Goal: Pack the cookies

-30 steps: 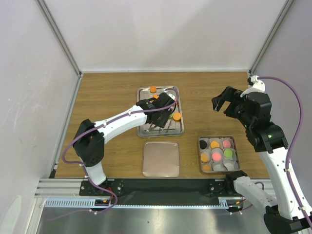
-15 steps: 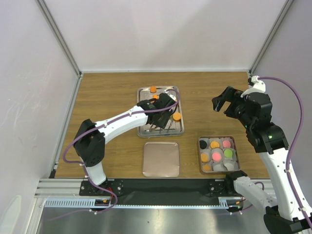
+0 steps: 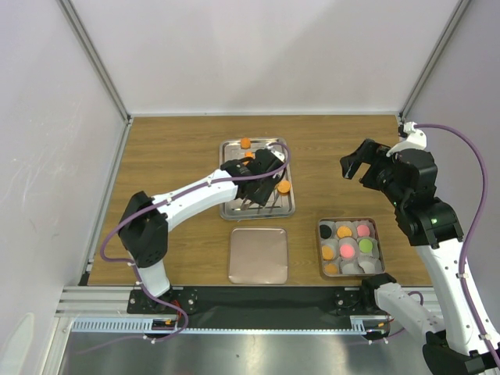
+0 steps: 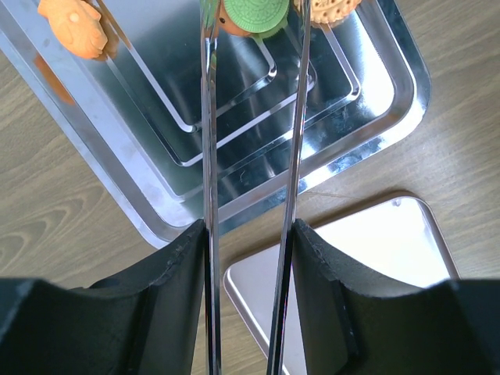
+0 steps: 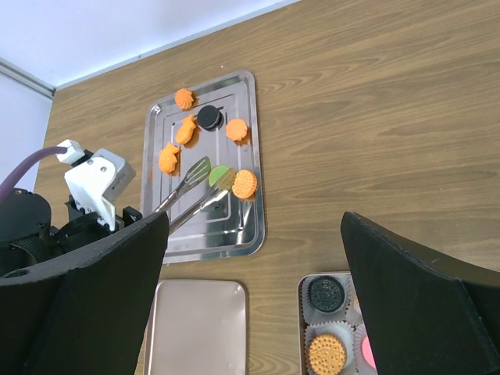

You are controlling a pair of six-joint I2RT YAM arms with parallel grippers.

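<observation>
My left gripper (image 3: 262, 168) (image 4: 248, 312) is shut on a pair of metal tongs (image 4: 208, 156), which reach over the silver tray (image 3: 234, 211). A green cookie (image 4: 254, 14) (image 5: 219, 175) lies on the tray between the tongs' tips; whether it is pinched I cannot tell. A round orange cookie (image 5: 244, 183) lies just right of it. More cookies lie at the tray's far end: fish-shaped orange ones (image 5: 169, 156), a black one (image 5: 208, 117) and round orange ones (image 5: 236, 129). My right gripper (image 3: 355, 166) (image 5: 254, 219) hangs open and empty, high over the table's right side.
A small square box (image 3: 376, 269) at the front right holds black, orange, pink and green cookies in pale paper cups. A flat rose-coloured lid (image 3: 258, 255) lies in front of the tray. White walls close in the wooden table.
The left gripper with the tongs has shifted very slightly over the tray's right side. The right arm has stayed where it was.
</observation>
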